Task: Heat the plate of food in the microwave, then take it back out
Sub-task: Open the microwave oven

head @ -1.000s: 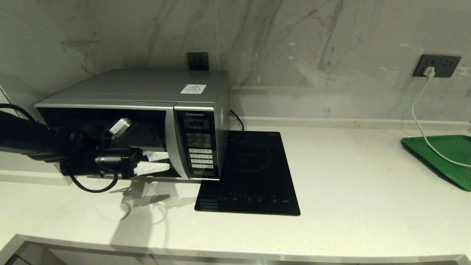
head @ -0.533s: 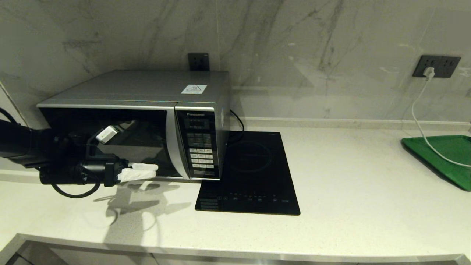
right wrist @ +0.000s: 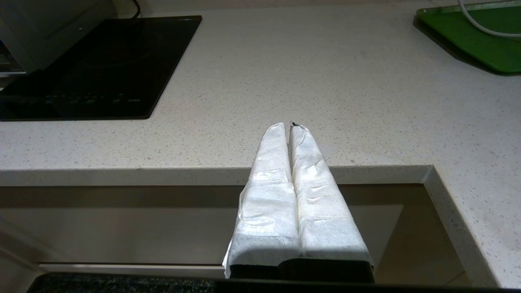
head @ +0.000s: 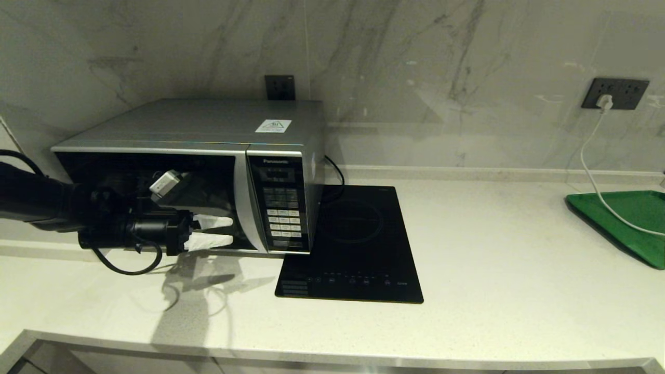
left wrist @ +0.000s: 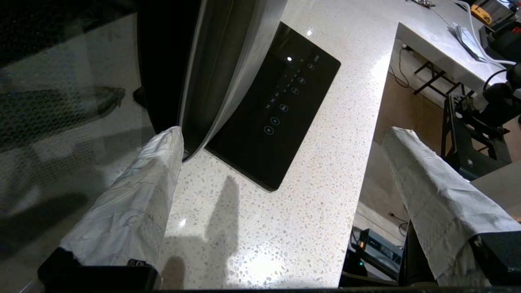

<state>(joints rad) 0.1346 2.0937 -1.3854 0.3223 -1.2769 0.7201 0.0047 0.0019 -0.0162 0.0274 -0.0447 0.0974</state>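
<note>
The silver-grey Panasonic microwave (head: 208, 130) stands at the back left of the counter with its dark glass door closed. My left gripper (head: 231, 231) is open and hovers low in front of the door, just left of the curved silver handle strip (head: 244, 208). In the left wrist view one white-wrapped fingertip (left wrist: 173, 136) lies close to the bottom of the handle strip (left wrist: 220, 73), and nothing is between the fingers of the left gripper (left wrist: 283, 131). The plate of food is hidden. My right gripper (right wrist: 288, 125) is shut and empty, parked at the counter's front edge.
A flat black glass hob (head: 353, 244) lies directly right of the microwave. A green tray (head: 628, 223) sits at the far right with a white cable (head: 592, 166) hanging onto it from a wall socket. The counter's front edge (head: 332, 356) runs close below.
My left gripper drew back to the left and lower half a second ago, then returned right toward the handle strip with its fingers spread. The microwave door stays closed.
</note>
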